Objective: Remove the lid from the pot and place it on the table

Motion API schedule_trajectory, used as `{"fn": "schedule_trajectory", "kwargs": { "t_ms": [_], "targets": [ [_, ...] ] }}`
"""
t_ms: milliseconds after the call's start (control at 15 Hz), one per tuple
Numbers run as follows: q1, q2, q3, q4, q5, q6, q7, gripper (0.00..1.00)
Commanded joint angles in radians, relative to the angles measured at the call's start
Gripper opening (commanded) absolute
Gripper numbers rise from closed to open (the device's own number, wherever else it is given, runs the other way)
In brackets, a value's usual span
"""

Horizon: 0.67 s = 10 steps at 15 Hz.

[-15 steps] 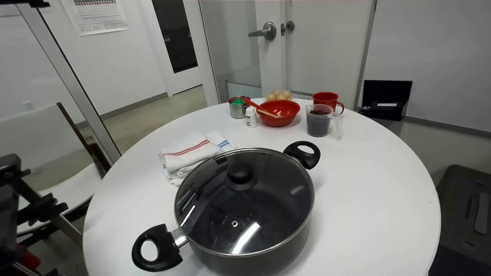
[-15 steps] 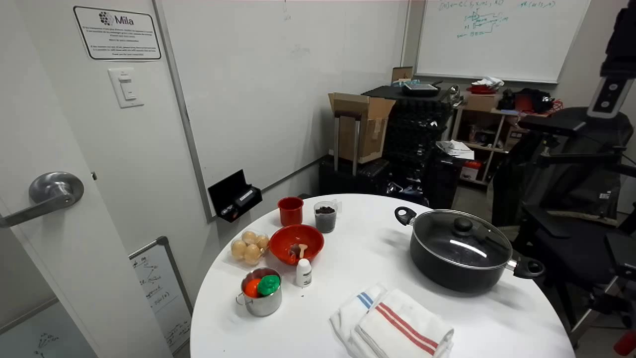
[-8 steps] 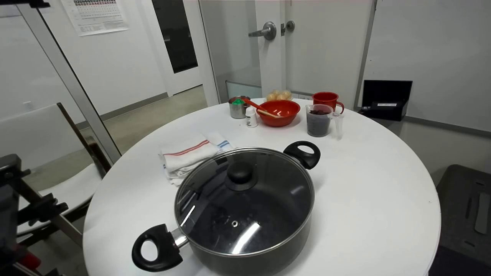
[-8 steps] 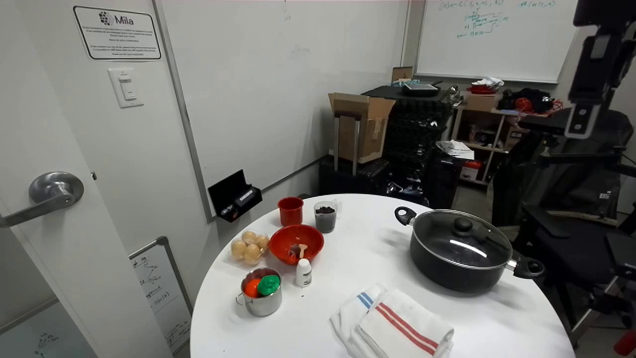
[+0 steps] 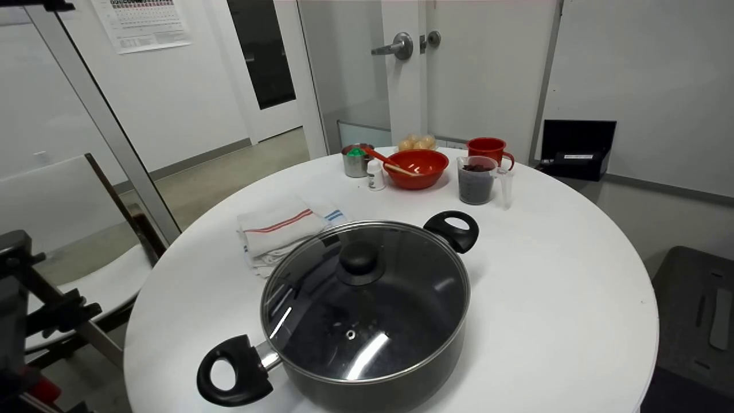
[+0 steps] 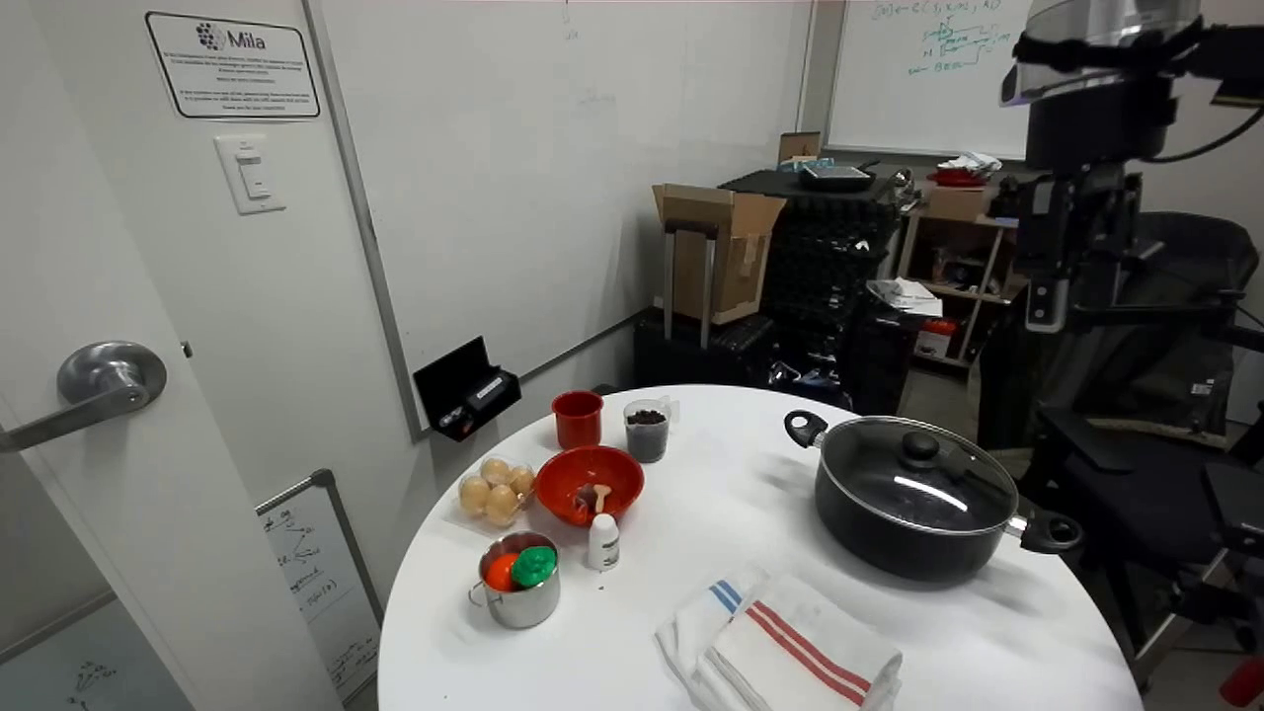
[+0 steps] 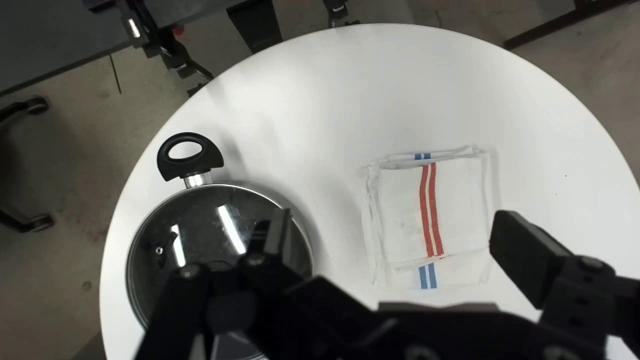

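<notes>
The clear glass lid (image 5: 401, 298) with its black knob (image 5: 359, 257) sits on the wide black pot (image 5: 395, 396). In another exterior view the lid (image 6: 879, 469) rests level on the pot (image 6: 889, 543), near the edge of the round white table (image 6: 750, 513). My gripper (image 6: 1071, 291) hangs in the air above and to the right of the pot there. In the wrist view the gripper (image 7: 392, 237) is open with nothing between its fingers. The left finger overlaps the lid (image 7: 200, 225) in that view and hides its knob.
A folded striped towel (image 7: 430, 210) lies beside the pot; it also shows in an exterior view (image 6: 790, 642). A red bowl (image 5: 421, 179), a measuring cup (image 5: 476, 189), a red mug (image 5: 486, 148), a white bottle (image 6: 603, 543), a metal pot (image 6: 523, 607) and eggs (image 6: 497, 489) stand farther off.
In an exterior view my arm and gripper have come in from the right edge, moving left and down toward the pot. The lid, pot and other things have not moved.
</notes>
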State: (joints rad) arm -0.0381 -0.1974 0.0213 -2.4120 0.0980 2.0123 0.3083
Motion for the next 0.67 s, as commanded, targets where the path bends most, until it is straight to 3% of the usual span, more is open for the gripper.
{"fn": "schedule_trajectory", "kwargs": {
  "t_ms": [0,600],
  "targets": [
    [-0.017,0.144,-0.051,0.070,0.068,0.036,-0.076,1.00],
    [-0.072,0.422,-0.122,0.206,0.120,0.055,-0.061,1.00]
  ]
}}
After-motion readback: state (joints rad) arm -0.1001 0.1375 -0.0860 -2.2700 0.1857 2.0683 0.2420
